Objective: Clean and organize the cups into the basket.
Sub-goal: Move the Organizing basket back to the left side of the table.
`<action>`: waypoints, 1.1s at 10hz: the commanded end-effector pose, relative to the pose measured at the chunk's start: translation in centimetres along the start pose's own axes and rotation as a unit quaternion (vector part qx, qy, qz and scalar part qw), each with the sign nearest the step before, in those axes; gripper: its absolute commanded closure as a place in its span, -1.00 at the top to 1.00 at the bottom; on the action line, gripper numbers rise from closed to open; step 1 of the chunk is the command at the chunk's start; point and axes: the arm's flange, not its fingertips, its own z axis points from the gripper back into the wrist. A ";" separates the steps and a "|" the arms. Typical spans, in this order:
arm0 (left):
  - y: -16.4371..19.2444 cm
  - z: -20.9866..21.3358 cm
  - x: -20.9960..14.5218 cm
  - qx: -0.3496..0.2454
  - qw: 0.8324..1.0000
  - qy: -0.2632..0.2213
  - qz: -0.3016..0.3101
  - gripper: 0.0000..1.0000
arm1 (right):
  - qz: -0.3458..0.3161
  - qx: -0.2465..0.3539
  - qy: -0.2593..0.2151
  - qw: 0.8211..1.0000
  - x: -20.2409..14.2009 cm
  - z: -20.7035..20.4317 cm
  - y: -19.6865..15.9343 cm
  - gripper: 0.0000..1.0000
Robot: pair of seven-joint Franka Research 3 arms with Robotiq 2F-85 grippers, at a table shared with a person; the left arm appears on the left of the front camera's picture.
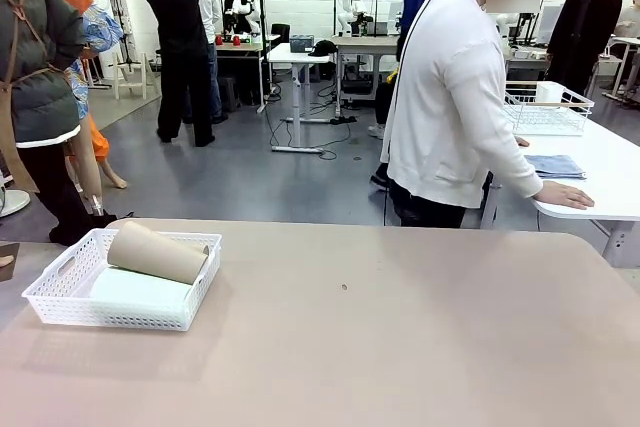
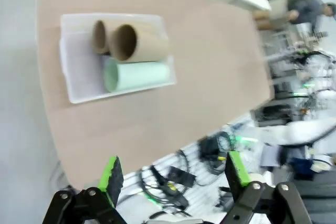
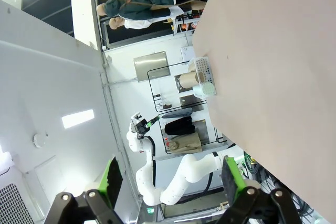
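- Grippers first: the left gripper [image 2: 170,179] hangs high over the table [image 2: 210,77] with its fingers spread wide, holding nothing; the right gripper [image 3: 170,179] is likewise wide apart and bare.
- The white basket [image 1: 60,292] sits near the table's left edge.
- Inside lie a mint cup [image 2: 137,75] and two brown cups [image 2: 137,43] on their sides, touching.
- A person [image 1: 450,97] stands beyond the table's far edge.

the cups [image 1: 156,252] lie in the basket [image 1: 60,297] (table's [image 1: 400,347] left side).
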 end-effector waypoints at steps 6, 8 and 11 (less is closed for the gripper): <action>20.0 1.0 4.5 -0.260 0.958 0.104 0.057 1.00 | 0.001 0.005 -0.006 1.000 0.0 -0.1 -0.1 1.00; 20.3 0.7 4.5 -0.259 0.960 0.102 0.040 1.00 | 0.001 0.005 -0.006 1.000 0.0 -0.1 -0.1 1.00; 19.0 0.5 4.5 -0.246 0.963 0.104 0.024 1.00 | 0.001 0.005 -0.006 1.000 0.0 -0.1 -0.1 1.00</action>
